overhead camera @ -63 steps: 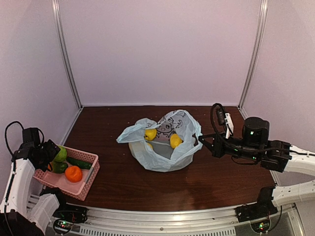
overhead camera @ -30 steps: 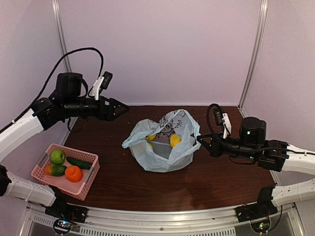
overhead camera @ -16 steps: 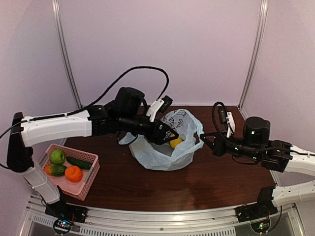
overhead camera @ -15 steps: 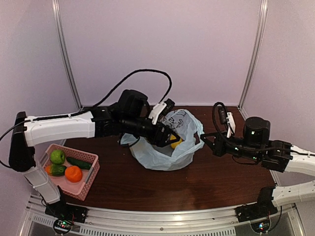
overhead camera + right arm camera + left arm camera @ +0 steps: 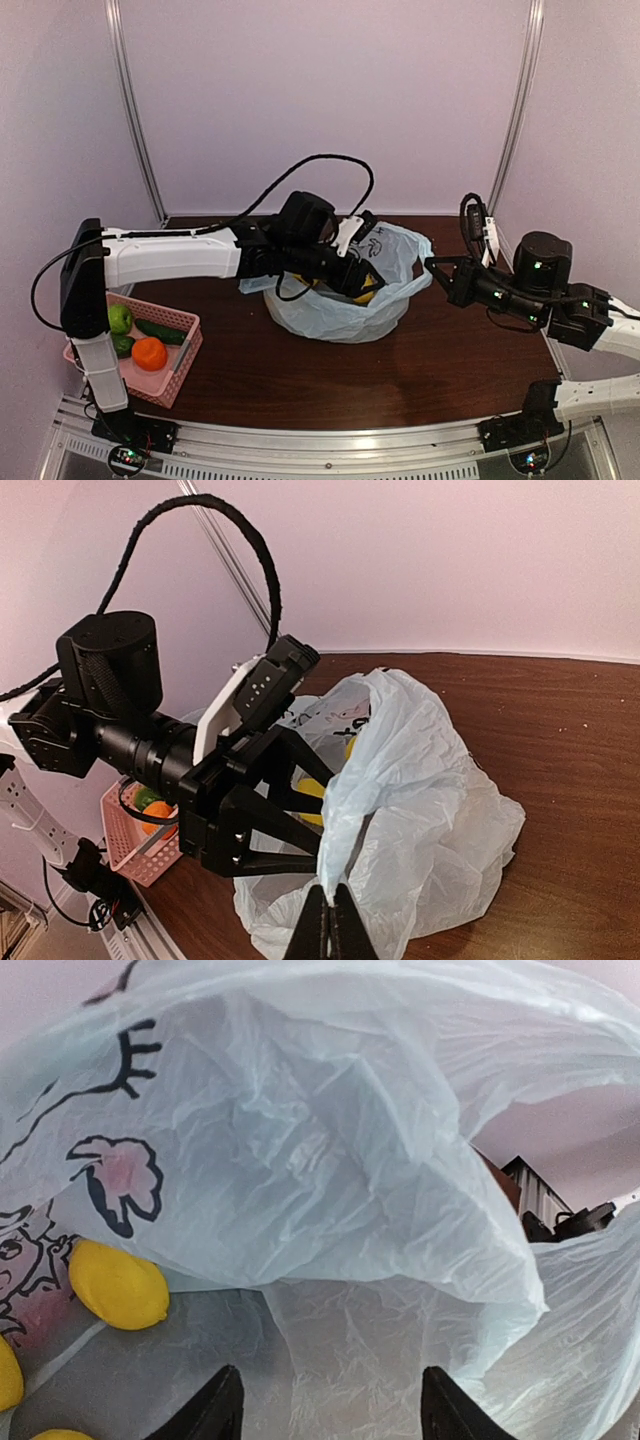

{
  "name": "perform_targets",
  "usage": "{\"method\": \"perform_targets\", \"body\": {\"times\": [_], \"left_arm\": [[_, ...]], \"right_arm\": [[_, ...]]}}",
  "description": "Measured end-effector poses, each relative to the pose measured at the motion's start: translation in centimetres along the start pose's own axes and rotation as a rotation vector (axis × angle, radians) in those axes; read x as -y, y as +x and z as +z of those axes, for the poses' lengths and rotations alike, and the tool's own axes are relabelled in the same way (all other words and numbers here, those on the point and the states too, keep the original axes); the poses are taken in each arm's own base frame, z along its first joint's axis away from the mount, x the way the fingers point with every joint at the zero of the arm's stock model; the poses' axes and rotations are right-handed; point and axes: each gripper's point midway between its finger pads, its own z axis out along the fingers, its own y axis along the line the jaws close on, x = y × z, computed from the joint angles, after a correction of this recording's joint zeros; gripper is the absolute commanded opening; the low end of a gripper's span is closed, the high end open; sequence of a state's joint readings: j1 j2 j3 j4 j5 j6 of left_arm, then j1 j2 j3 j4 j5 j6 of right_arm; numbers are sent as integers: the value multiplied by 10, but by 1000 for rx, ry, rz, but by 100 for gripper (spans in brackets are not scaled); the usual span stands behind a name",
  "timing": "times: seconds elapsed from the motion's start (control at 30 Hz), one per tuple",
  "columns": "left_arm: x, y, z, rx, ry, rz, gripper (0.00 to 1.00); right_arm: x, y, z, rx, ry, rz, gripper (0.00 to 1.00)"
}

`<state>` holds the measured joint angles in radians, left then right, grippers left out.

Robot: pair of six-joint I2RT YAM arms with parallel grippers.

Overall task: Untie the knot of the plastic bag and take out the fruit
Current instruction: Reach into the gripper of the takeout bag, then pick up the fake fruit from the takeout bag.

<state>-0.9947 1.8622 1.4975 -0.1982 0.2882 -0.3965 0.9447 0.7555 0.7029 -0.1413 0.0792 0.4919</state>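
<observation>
At the middle of the table [image 5: 250,385] sits the plastic bag [image 5: 335,312], its mouth wide open and no tie to be seen, so the untying looks finished and emptying is the step in hand. The right gripper [image 5: 330,927] is pinched tight on a fold of the bag's rim at the bag's 3 o'clock side, lifting that wall into a tent. The left gripper [image 5: 330,1412] is pushed in through the mouth from 9 o'clock, jaws spread wide and holding nothing. In its own wrist view a yellow fruit [image 5: 118,1283] lies on the bag's floor at about 10 o'clock from the fingers, with slivers of two more at the left edge. Over at 8 o'clock from the bag the pink basket [image 5: 178,375] already holds a green fruit [image 5: 120,318], a cucumber [image 5: 160,332] and an orange [image 5: 149,353]. To do this well, I would swing the left gripper toward 10 o'clock and lower it until the jaws straddle the yellow fruit, not the loose film draped ahead. The right gripper should hold its pinch high and taut, so the mouth does not sag. Close gently: the fruit is likely smooth and could roll, and thin plastic snags easily.
</observation>
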Motion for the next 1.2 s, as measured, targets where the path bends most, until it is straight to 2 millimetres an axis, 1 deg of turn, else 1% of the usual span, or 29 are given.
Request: {"method": "perform_targets", "body": {"times": [0.13, 0.27, 0.4, 0.47, 0.63, 0.87, 1.03, 1.13, 1.2], "left_arm": [[-12, 8, 9, -18, -45, -34, 61], [-20, 10, 10, -14, -86, -55, 61], [-29, 9, 9, -4, -140, -65, 61], [-33, 8, 8, 1, -161, -64, 61], [-36, 7, 8, 7, -183, -58, 61], [-36, 8, 8, 7, -179, -38, 61], [-42, 8, 11, 11, -202, -24, 61], [-50, 16, 21, -6, -223, -16, 61], [-55, 25, 28, -29, -233, -13, 61]], "right_arm": [[-2, -6, -3, 3, -1, -24, 0], [-6, -15, -11, 30, -14, -34, 0], [-5, -19, -21, 42, -16, -31, 2], [-2, -17, -24, 33, -8, -33, 1], [6, -3, -25, -25, 24, -38, 1], [13, 14, -19, -90, 59, -39, 0], [14, 16, -17, -99, 64, -41, 0], [13, 13, -18, -93, 64, -41, 0], [10, 5, -19, -78, 57, -42, 0]]}}
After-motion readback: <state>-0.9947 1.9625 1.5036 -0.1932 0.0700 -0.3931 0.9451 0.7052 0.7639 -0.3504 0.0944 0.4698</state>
